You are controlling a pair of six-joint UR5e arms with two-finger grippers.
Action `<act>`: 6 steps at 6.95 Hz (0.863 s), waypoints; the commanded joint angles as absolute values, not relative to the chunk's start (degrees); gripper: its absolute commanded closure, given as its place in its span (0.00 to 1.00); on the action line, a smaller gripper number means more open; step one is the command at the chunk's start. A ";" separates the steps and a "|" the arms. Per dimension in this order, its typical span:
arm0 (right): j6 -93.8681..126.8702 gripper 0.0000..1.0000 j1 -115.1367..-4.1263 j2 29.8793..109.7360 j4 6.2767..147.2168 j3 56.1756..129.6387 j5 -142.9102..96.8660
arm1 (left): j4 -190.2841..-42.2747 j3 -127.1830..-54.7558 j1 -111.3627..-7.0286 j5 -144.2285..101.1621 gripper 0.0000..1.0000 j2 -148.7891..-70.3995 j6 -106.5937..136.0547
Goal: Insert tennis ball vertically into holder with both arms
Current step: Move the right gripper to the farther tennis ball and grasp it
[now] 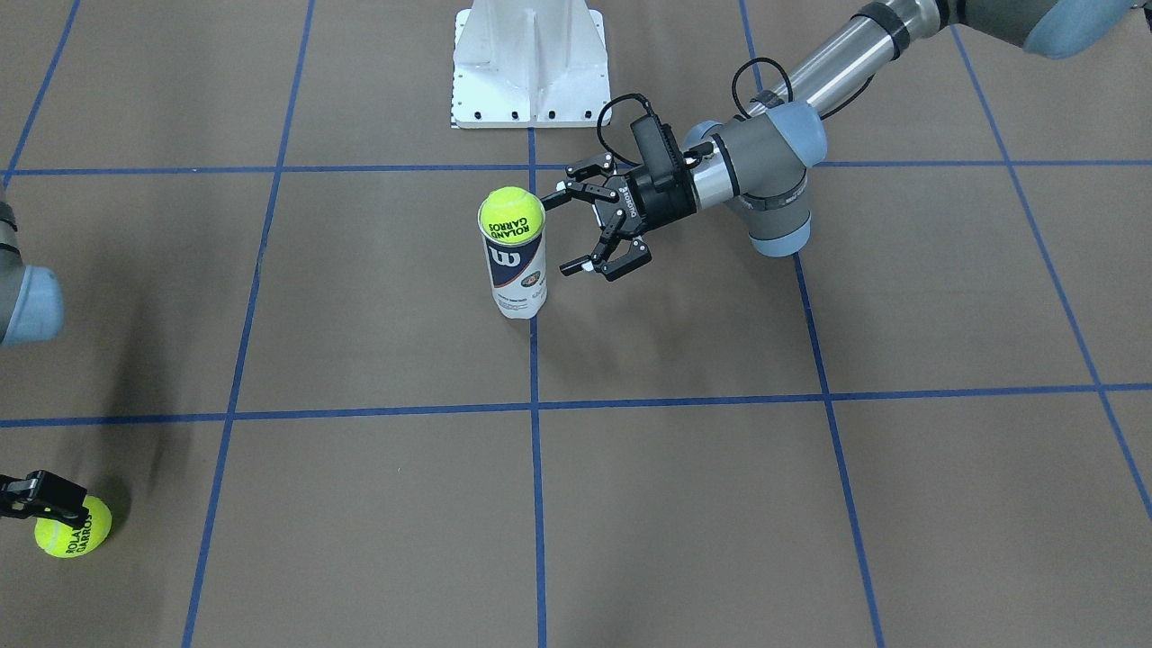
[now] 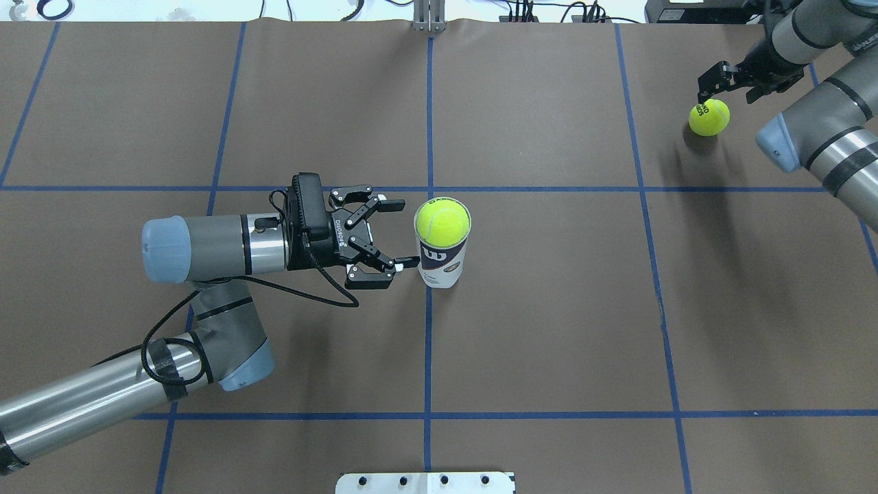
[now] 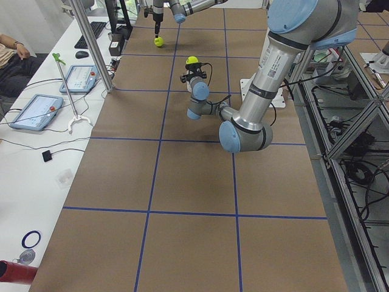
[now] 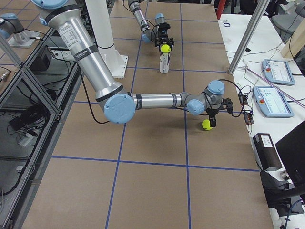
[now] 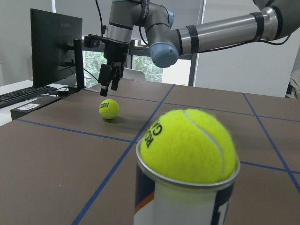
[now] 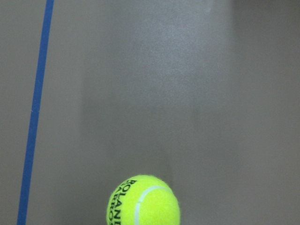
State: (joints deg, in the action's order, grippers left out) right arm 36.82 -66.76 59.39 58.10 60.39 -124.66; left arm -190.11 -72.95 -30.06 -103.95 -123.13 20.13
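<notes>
Overhead exterior shows left tool (image 2: 401, 232) spread wide, horizontal beside holder (image 2: 442, 264); right tool (image 2: 713, 86) unclear.

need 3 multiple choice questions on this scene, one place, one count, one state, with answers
1. Where is the yellow tennis ball nearest the left gripper?
A. in the mouth of the clear plastic Wilson can
B. on a chair
C. between the gripper's fingers

2. How many yellow tennis balls show in the overhead view?
A. one
B. two
C. four

3. How is the left gripper?
A. shut on the can
B. shut on a ball
C. open

Answers:
1 A, it sits in the upright can's rim.
2 B, that one plus a second ball on the brown table under the right gripper.
3 C, its fingers are spread, holding nothing.
</notes>
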 commanded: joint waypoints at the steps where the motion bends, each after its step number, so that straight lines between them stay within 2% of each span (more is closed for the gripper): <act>1: 37.35 0.01 -64.61 59.68 56.87 60.03 -122.10 | -190.11 -72.95 -30.06 -103.89 0.01 -123.13 20.13; 4: 36.83 0.04 -63.03 60.03 56.86 59.24 -118.06 | -190.11 -72.95 -30.06 -103.89 0.01 -123.22 20.13; 5: 36.83 0.19 -62.76 60.12 56.87 58.89 -117.43 | -190.11 -72.95 -30.06 -103.89 0.01 -123.22 20.13; 6: 36.74 0.74 -62.84 60.38 57.04 58.80 -117.42 | -190.11 -72.95 -30.06 -103.80 0.01 -123.22 20.13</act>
State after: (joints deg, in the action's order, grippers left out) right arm 36.83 -62.96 60.12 56.88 58.99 -117.90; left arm -190.11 -72.95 -30.06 -103.87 -123.22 20.13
